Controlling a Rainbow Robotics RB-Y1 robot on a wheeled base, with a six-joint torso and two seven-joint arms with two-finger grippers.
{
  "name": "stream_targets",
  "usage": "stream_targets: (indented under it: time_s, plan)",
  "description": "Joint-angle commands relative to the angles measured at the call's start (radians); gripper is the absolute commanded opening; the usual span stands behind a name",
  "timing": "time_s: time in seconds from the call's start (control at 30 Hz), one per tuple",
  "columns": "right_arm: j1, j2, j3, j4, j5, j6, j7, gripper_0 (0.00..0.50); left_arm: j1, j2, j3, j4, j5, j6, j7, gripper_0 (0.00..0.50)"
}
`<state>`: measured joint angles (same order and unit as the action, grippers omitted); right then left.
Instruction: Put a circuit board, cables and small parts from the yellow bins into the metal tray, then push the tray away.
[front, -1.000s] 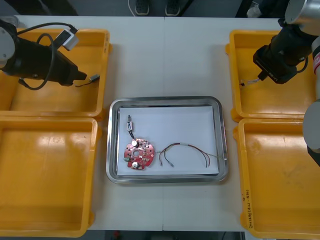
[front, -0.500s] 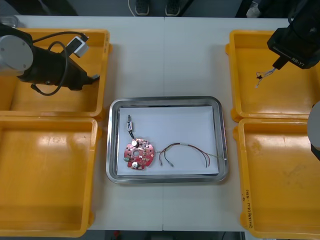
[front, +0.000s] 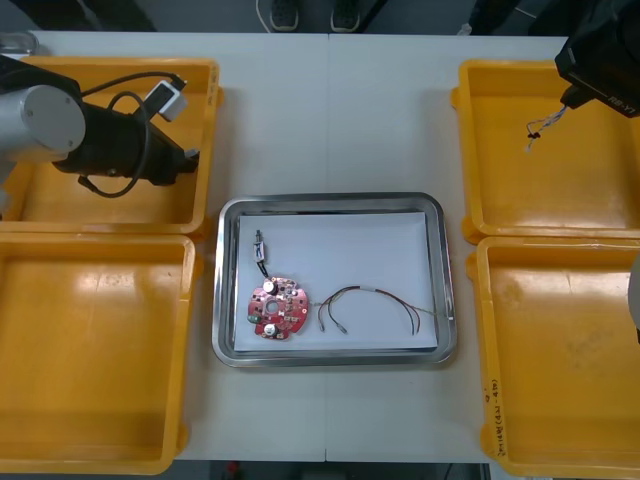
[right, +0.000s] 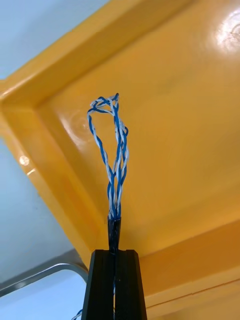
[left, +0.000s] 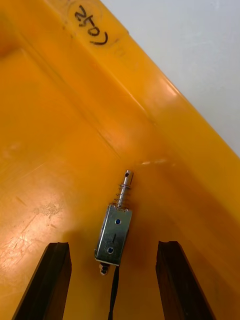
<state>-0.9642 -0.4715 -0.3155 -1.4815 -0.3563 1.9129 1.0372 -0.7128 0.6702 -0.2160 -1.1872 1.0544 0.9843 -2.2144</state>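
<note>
My right gripper (front: 570, 100) hangs over the far right yellow bin (front: 560, 205), shut on a twisted blue and white cable (front: 538, 128). The right wrist view has the cable (right: 116, 155) sticking out as a loop beyond the shut gripper (right: 114, 255). My left gripper (front: 190, 157) is in the far left yellow bin (front: 205, 120), by its inner wall. It stands open (left: 114, 245) around a small metal part (left: 115, 232) with a black wire, which lies on the bin floor between the fingers. The metal tray (front: 330, 203) holds a red circuit board (front: 272, 308), a red and yellow cable (front: 375, 298) and another small metal part (front: 259, 247).
The near left yellow bin (front: 100, 360) and the near right yellow bin (front: 560, 370) flank the tray. A corner of the tray (right: 45, 277) lies left of the right gripper in the right wrist view. Bare table stretches beyond the tray to the far edge.
My right gripper has risen with the blue and white cable, which now hangs above the bin floor. The left arm has shifted slightly toward the bin's inner wall.
</note>
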Motion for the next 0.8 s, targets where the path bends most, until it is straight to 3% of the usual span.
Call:
stream_targets:
  time_s: [0.03,0.23,0.43,0.63,0.67,0.7,0.73,0.77,0.8]
  plan:
    - [0.041,-0.065,0.062,-0.14,-0.084,0.007,0.043,0.0,0.006,-0.024,-0.005,0.009,-0.017,-0.036,-0.054,0.5]
    - [0.13,-0.139,0.165,-0.319,-0.273,0.007,0.06,0.0,0.006,-0.031,-0.017,0.012,-0.022,-0.056,-0.053,0.5]
    - [0.142,-0.196,0.283,-0.434,-0.417,0.007,0.092,0.0,0.007,-0.031,-0.04,0.015,-0.019,-0.09,-0.044,0.5]
    - [0.142,-0.216,0.38,-0.543,-0.467,0.007,0.196,0.0,0.007,-0.031,-0.04,0.014,-0.019,-0.09,-0.044,0.5]
    - [0.142,-0.216,0.395,-0.554,-0.47,0.007,0.233,0.0,0.007,-0.031,-0.04,0.015,-0.019,-0.09,-0.044,0.432]
    - [0.142,-0.216,0.401,-0.559,-0.472,0.007,0.25,0.0,0.007,-0.031,-0.04,0.015,-0.019,-0.092,-0.045,0.32]
    - [0.142,-0.216,0.412,-0.566,-0.478,0.007,0.285,0.0,0.007,-0.031,-0.04,0.015,-0.019,-0.09,-0.044,0.1]
    - [0.14,-0.216,0.428,-0.574,-0.489,0.007,0.314,0.0,0.007,-0.031,-0.04,0.015,-0.019,-0.09,-0.044,0.002]
    - [0.14,-0.216,0.435,-0.577,-0.497,0.007,0.328,0.0,0.007,-0.031,-0.04,0.015,-0.019,-0.09,-0.044,0.0]
